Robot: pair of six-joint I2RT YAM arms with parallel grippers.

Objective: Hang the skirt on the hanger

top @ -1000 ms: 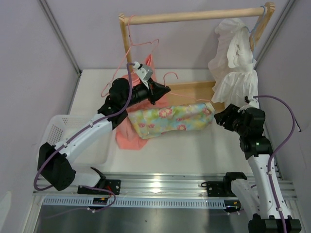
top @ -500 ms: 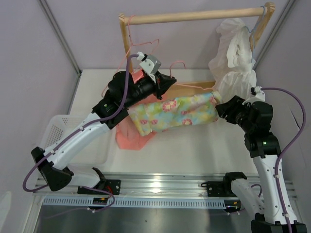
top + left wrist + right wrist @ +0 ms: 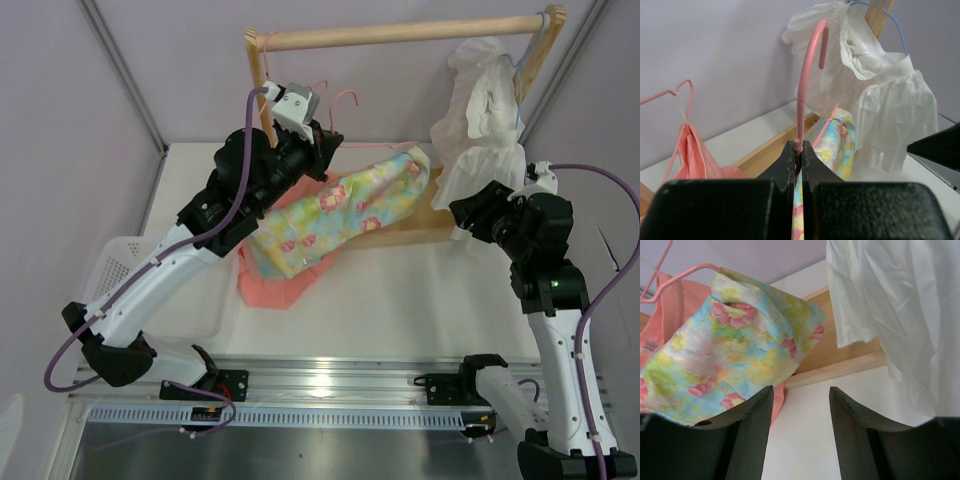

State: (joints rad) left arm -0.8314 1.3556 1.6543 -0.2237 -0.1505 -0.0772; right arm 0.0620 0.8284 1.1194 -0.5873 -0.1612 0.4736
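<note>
Here, my left gripper (image 3: 799, 146) pinches the hanger (image 3: 807, 75) at the foot of its hook, jaws shut tight on the pink wire, holding it aloft below the wooden rail (image 3: 400, 35). The skirt (image 3: 340, 210) is draped on the hanger and hangs slanted above the desk (image 3: 420, 300). Its high end is near the white garment (image 3: 480, 110), and its low end lies over the salmon garment (image 3: 272, 285). My right gripper (image 3: 801, 392) hovers just beside the skirt's high end, jaws half open and holding nothing.
</note>
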